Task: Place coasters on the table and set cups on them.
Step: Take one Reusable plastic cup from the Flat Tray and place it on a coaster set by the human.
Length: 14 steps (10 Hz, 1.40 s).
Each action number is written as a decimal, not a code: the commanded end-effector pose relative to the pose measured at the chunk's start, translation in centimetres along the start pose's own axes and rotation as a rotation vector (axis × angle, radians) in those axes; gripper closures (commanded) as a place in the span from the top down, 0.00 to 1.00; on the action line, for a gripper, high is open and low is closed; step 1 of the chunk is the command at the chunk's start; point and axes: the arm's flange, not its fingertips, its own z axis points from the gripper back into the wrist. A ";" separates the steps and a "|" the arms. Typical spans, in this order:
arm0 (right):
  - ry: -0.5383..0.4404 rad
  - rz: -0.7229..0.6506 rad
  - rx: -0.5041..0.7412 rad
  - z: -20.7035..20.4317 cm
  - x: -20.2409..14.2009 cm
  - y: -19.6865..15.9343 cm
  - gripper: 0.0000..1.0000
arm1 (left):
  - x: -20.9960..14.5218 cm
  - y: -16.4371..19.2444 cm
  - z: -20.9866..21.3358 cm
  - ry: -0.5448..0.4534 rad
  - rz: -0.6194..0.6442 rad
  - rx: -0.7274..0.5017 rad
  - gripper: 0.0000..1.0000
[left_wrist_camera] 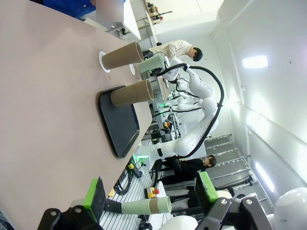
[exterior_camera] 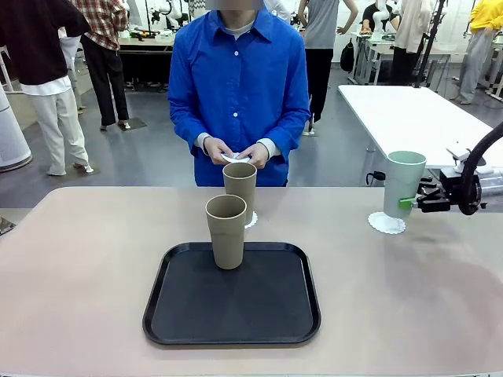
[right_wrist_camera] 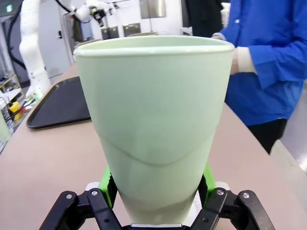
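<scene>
My right gripper (exterior_camera: 413,203) is shut on the mint green cup (exterior_camera: 404,182) low on its wall, holding it upright over a white lacy coaster (exterior_camera: 387,225) at the table's (exterior_camera: 78,259) right side; whether the base touches is unclear. In the right wrist view the cup (right_wrist_camera: 153,124) stands between the green pads (right_wrist_camera: 108,184). One tan cup (exterior_camera: 240,188) stands on a coaster (exterior_camera: 251,220) just behind the black tray (exterior_camera: 189,314). A second tan cup (exterior_camera: 226,232) stands on the tray. The person's hands hold another coaster (exterior_camera: 234,158). My left gripper (left_wrist_camera: 151,191) is open, holding nothing.
The tray lies mid-table near my side. The person in a blue shirt (exterior_camera: 236,86) stands at the far edge, hands at waist height. A white-topped table (exterior_camera: 416,110) stands behind on the right. Bare tabletop lies left of the tray.
</scene>
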 end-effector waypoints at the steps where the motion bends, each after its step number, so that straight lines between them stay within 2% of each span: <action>1: -0.006 0.046 0.044 -0.5 -0.7 0.5 0.81 | -0.1 -0.3 0.1 0.001 -0.002 -0.004 1.00; 5: -0.058 0.081 0.083 -1.1 -2.3 -0.9 0.81 | -0.1 -0.3 0.1 0.001 -0.002 -0.004 1.00; 14: -0.054 0.077 0.117 -1.5 -3.9 -2.5 0.81 | -0.1 -0.3 0.1 0.001 -0.002 -0.004 1.00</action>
